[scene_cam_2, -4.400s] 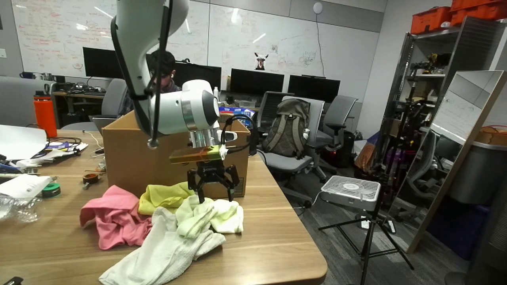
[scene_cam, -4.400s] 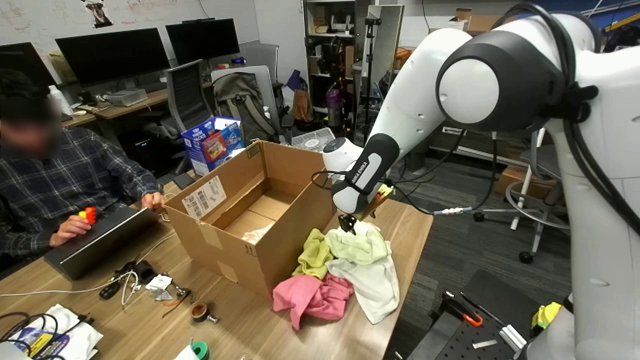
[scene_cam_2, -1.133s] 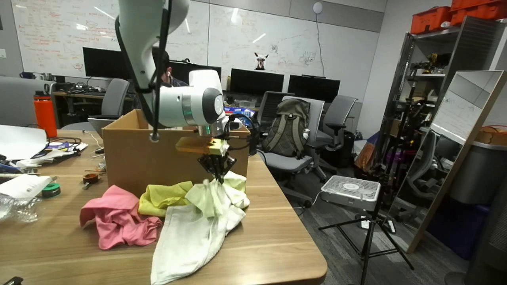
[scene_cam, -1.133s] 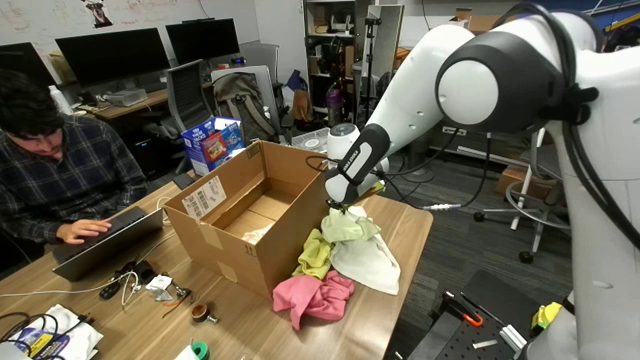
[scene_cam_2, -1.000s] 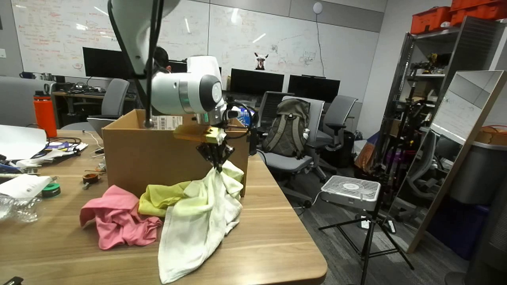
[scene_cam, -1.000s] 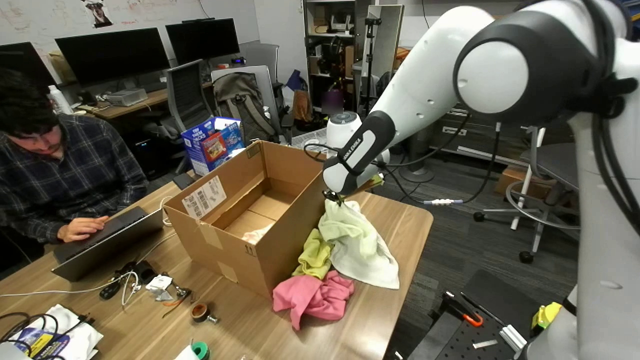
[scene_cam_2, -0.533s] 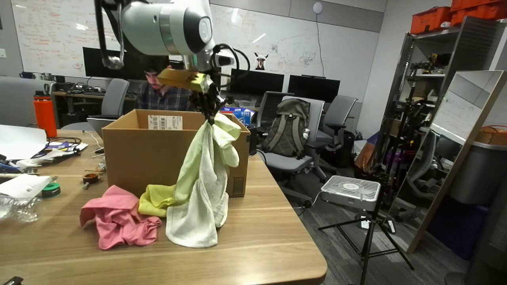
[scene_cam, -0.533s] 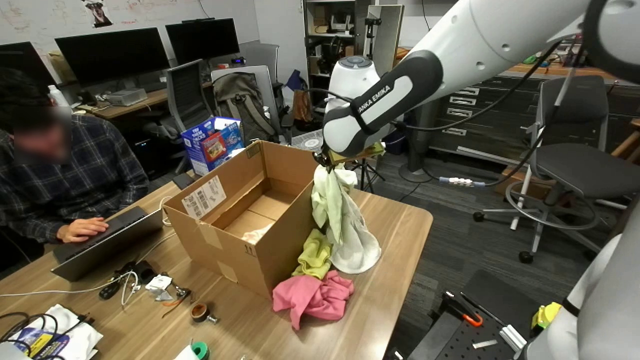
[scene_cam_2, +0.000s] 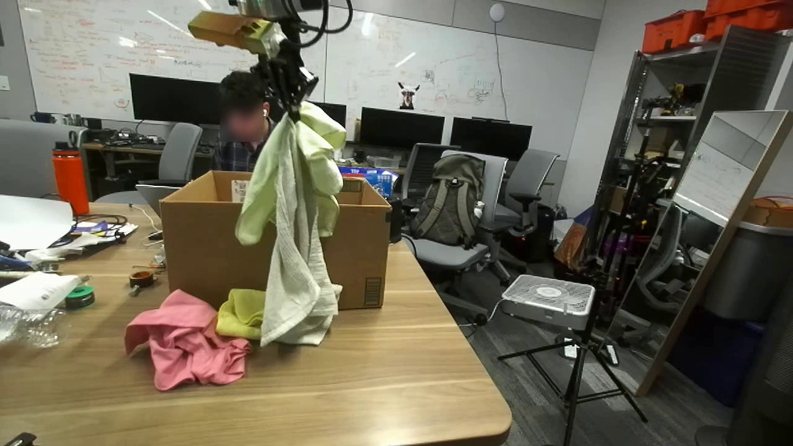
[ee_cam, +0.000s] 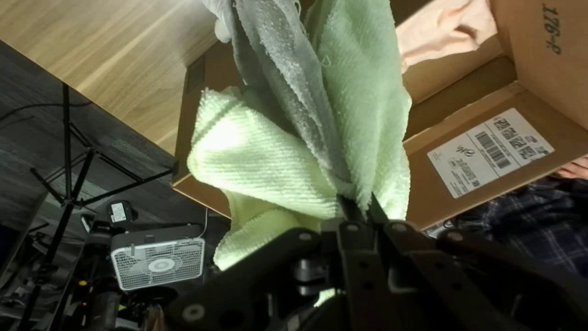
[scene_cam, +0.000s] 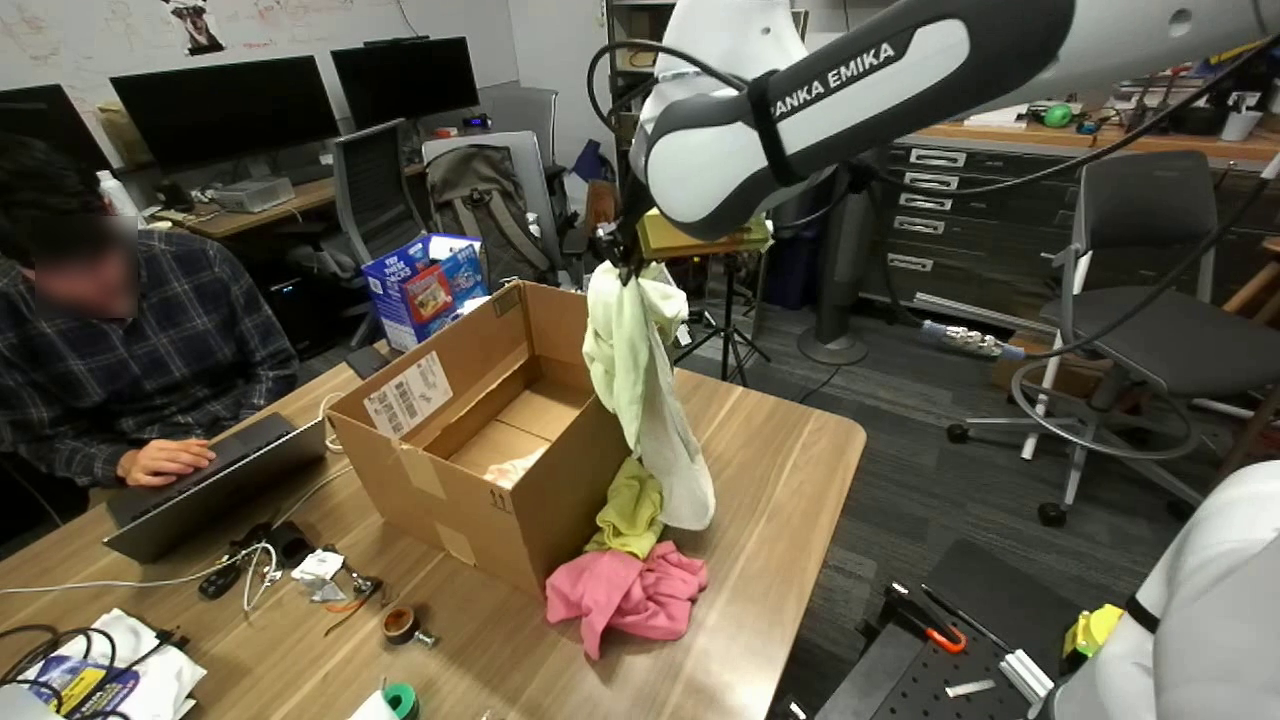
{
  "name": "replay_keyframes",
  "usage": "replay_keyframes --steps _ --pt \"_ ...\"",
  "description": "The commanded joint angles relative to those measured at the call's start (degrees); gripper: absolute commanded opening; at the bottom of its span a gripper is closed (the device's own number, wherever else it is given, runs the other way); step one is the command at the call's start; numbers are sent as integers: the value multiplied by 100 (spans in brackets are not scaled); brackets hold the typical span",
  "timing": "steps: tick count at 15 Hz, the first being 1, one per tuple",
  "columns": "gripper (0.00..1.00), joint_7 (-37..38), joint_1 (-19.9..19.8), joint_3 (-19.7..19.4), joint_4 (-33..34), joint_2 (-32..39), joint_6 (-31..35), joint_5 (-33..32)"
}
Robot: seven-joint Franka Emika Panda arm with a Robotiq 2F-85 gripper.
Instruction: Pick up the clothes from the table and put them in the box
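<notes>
My gripper (scene_cam_2: 295, 114) is shut on a pale green cloth (scene_cam_2: 255, 207) and a white cloth (scene_cam_2: 297, 291), which hang bunched from its fingertips. In the wrist view both cloths trail away from the fingers (ee_cam: 377, 212). They hang beside the outer wall of the cardboard box (scene_cam: 590, 505), the gripper higher than the rim; the white cloth's lower end is close to the tabletop. A yellow-green cloth (scene_cam: 632, 512) and a pink cloth (scene_cam: 628, 592) lie on the table (scene_cam: 720, 640) against or near the box. Inside the box lies a peach cloth (ee_cam: 445, 34).
A seated person (scene_cam: 190, 340) works at a laptop (scene_cam: 220, 490) beyond the box. A blue snack box (scene_cam: 425, 290) stands behind it. Tape rolls (scene_cam: 400, 625) and cables are on the table's other part. A fan (scene_cam_2: 548, 297) on a tripod stands off the table's edge.
The gripper, open above the pile earlier, has shut on the pale green and white cloths and lifted them well up alongside the box. The pink and yellow-green cloths stay on the table.
</notes>
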Motion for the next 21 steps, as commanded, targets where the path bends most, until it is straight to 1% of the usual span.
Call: replay_keyframes --steps 1,3,7,10,12,15,21 --pt "1 133 -108 461 6 -661 -218 -42" --pt "1 184 -107 703 127 -884 -350 -54" --pt "1 471 -163 1203 592 -1097 -1065 -203" --pt "1 830 -262 1535 1093 -1010 -1638 -449" --pt "1 1121 -351 1707 1379 -897 -1891 -716" --pt "1 1508 -401 1858 1772 -723 -2329 -997" --pt "1 1913 -200 1983 2697 -400 -3502 -1032"
